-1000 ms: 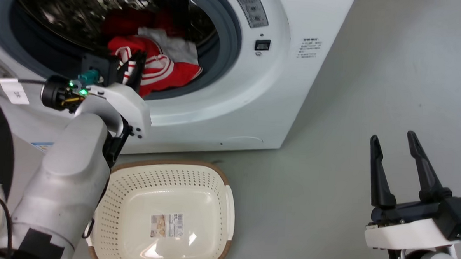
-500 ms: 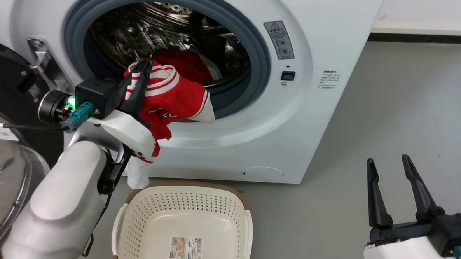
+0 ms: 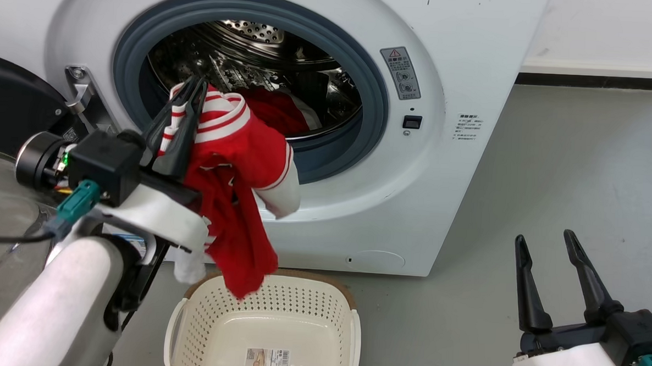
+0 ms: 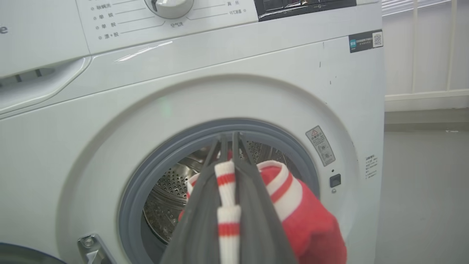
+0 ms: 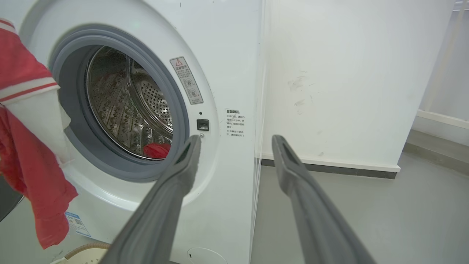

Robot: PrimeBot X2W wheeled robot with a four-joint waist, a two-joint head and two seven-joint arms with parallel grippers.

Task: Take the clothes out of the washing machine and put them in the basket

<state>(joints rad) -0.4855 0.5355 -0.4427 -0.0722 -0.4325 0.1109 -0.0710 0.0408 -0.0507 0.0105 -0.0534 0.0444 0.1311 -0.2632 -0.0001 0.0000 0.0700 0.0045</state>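
My left gripper (image 3: 190, 86) is shut on the white-striped collar edge of a red garment (image 3: 238, 168), held just outside the grey door ring of the washing machine (image 3: 442, 171). The garment hangs down, its lowest tip over the back rim of the cream basket (image 3: 320, 320) on the floor below. In the left wrist view the fingers (image 4: 253, 205) pinch the striped band (image 4: 227, 176). More red clothes (image 3: 274, 112) lie inside the steel drum, showing as a red patch (image 5: 155, 149) in the right wrist view. My right gripper (image 3: 543, 239) stands open and empty at the lower right.
The machine's black-rimmed glass door (image 3: 4, 108) is swung open at the left, beside my left forearm. Grey floor (image 3: 552, 160) stretches to the right of the machine, ending at a white wall with a dark skirting (image 3: 594, 81).
The left gripper has drawn the striped red garment back out of the drum; it now hangs free above the basket's rear rim. The head camera has shifted. The right gripper stays open.
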